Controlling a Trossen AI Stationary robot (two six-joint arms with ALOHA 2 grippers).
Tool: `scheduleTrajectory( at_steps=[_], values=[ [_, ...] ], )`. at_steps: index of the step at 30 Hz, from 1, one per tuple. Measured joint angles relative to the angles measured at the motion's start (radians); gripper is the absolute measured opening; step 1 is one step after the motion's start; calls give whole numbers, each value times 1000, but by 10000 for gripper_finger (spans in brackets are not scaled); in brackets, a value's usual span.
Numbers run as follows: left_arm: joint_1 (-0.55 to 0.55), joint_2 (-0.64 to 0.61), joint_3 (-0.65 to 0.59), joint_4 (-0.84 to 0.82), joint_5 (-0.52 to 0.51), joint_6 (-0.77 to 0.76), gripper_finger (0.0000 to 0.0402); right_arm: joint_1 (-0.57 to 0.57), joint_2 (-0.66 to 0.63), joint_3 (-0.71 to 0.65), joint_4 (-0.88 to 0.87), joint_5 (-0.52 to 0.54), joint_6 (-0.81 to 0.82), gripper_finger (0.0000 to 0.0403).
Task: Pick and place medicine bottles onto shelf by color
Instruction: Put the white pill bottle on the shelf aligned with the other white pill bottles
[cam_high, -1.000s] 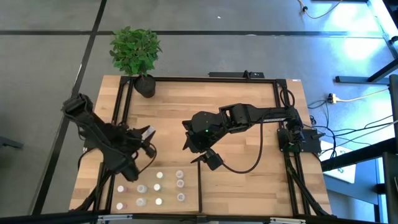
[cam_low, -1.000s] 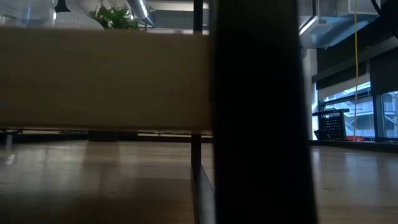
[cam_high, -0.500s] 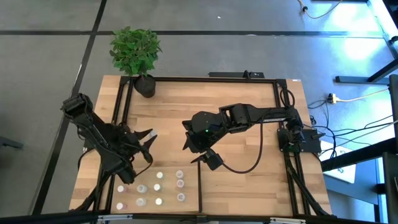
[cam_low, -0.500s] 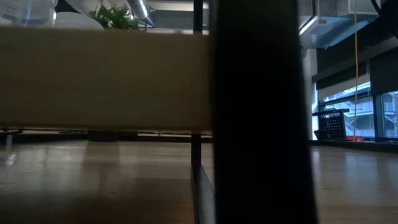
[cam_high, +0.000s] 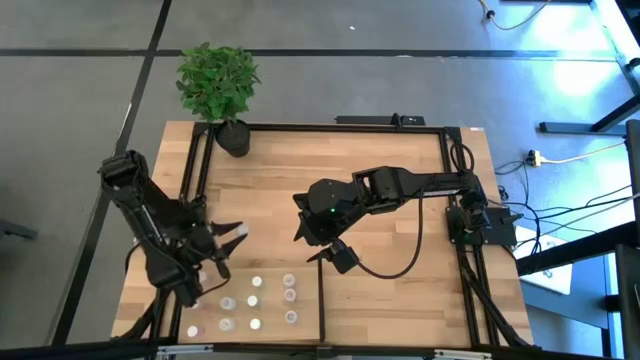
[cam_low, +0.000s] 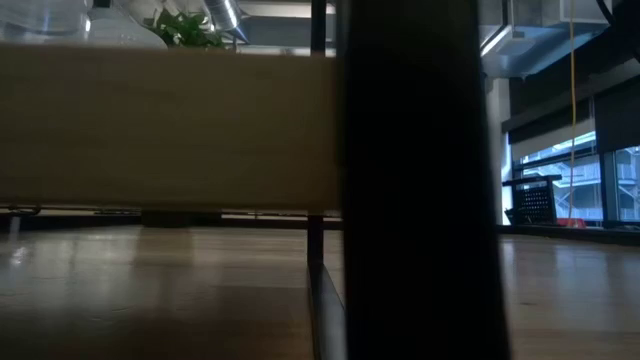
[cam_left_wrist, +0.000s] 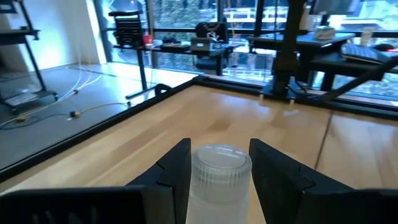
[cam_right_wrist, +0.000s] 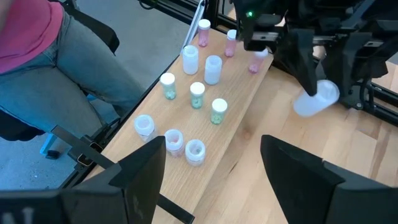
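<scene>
A: Left hand (cam_left_wrist: 219, 180) is being held raised over the left part of the tabletop (cam_high: 390, 150), fingers clamped on one whitish bottle (cam_left_wrist: 219, 177) with a clear ribbed cap. Bottle is being carried upright.

B: Seen from the right wrist too: the held bottle (cam_right_wrist: 317, 98) is being kept well above the boards, apart from the rest. Right hand (cam_right_wrist: 211, 165)?

A: It is being held idle near the tabletop's middle, fingers spread wide, nothing between them.

B: The other medicine bottles (cam_right_wrist: 194, 93)?

A: About a dozen are being kept in a loose cluster on the light-wood strip (cam_high: 270, 270) by the near left edge, left of the short black divider bar (cam_high: 321, 300); pink ones at one end, greenish ones mid-group, clear ones at the other.

B: Progress, judged?

A: One bottle is in transit and not yet set down. Whether the cluster is sorted stock or waiting stock cannot be told
</scene>
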Motion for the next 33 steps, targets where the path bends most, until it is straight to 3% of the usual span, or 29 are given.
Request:
scheduleTrajectory(
  at_steps=[11,19,33],
  values=[
    [16,-18,-1,-52,-45,-7,133,0,0,0,0,0,0,265],
    [87,-15,-70,54,-95,-2,133,0,0,0,0,0,0,265],
    [351,-15,-98,122,-96,104,133,0,0,0,0,0,0,265]
  ],
)
